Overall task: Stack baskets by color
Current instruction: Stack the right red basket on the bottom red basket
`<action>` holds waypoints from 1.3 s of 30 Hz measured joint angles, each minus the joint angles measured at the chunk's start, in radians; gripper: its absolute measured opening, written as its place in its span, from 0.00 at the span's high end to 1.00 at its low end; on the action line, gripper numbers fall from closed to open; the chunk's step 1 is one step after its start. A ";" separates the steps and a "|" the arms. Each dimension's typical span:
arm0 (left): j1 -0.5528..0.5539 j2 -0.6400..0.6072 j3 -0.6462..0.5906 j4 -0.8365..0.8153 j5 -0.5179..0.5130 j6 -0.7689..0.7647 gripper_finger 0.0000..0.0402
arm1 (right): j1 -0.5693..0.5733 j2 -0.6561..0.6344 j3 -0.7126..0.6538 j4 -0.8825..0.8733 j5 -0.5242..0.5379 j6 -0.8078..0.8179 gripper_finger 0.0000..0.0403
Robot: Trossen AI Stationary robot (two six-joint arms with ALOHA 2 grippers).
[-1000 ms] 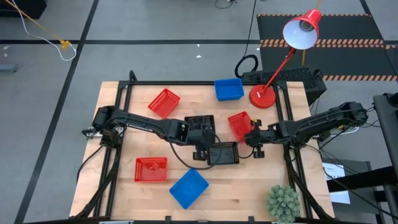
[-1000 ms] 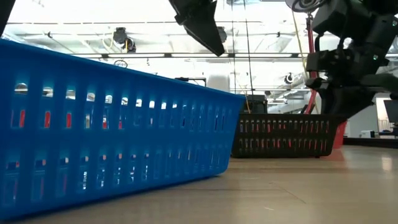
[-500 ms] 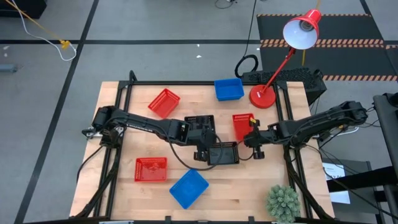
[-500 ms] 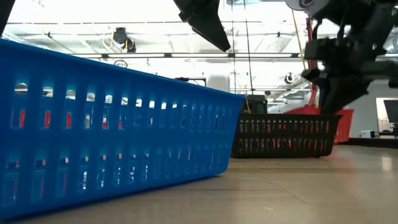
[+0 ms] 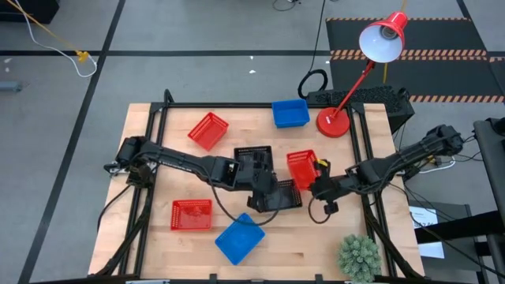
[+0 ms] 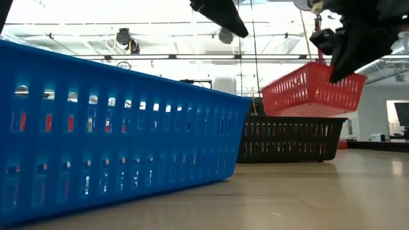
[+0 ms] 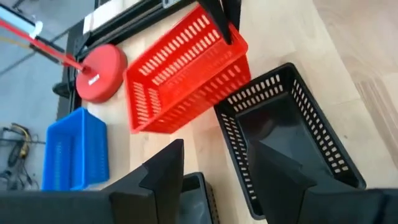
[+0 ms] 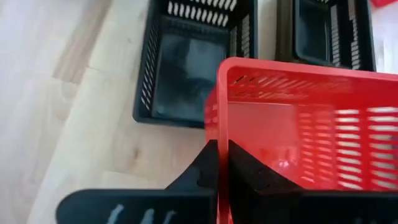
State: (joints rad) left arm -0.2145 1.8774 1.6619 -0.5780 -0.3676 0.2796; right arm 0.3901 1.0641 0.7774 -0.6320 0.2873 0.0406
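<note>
Three red baskets show in the high view. One (image 5: 208,130) sits far left and one (image 5: 192,214) near left. The third (image 5: 301,170) is lifted, with my right gripper (image 5: 317,181) shut on it. Two black baskets (image 5: 254,155) (image 5: 284,197) stand at mid-table. One blue basket (image 5: 290,113) is at the far edge and another (image 5: 240,238) at the near edge. My left gripper (image 7: 217,168) hangs open above the nearer black basket (image 7: 292,137), touching nothing. My right gripper pinches one wall of the red basket at its rim (image 8: 221,134), near a corner, one finger inside and one outside. The fingers slant down from the table's right. The basket (image 6: 310,92) hangs tilted, clear of the table, above the black basket (image 6: 291,137).
A red lamp base (image 5: 333,122) stands at the far right by the blue basket. A small green plant (image 5: 359,256) sits at the near right corner. A black frame rail (image 5: 359,134) runs along the table's edges. Bare wood lies right of the black baskets.
My right gripper has shut on the red basket's wall and risen, shifting toward the near edge. The basket has turned from skewed to straight, then come off the table, and now hangs tilted over the black basket. My left gripper has rolled and drifted slightly.
</note>
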 joint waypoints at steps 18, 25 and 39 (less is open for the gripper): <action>-0.123 0.000 0.085 0.005 0.001 0.014 0.55 | 0.084 0.000 0.019 0.129 -0.004 -0.147 0.99; -0.157 0.000 0.136 -0.009 0.001 -0.038 0.55 | 0.084 0.016 0.019 0.175 -0.031 -0.194 0.99; -0.202 0.003 0.161 -0.055 0.001 -0.134 0.31 | 0.083 0.125 0.018 0.338 -0.134 -0.275 0.99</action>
State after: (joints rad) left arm -0.4164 1.8801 1.8229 -0.6331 -0.3668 0.1455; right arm 0.4730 1.1888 0.7956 -0.2944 0.1532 -0.2347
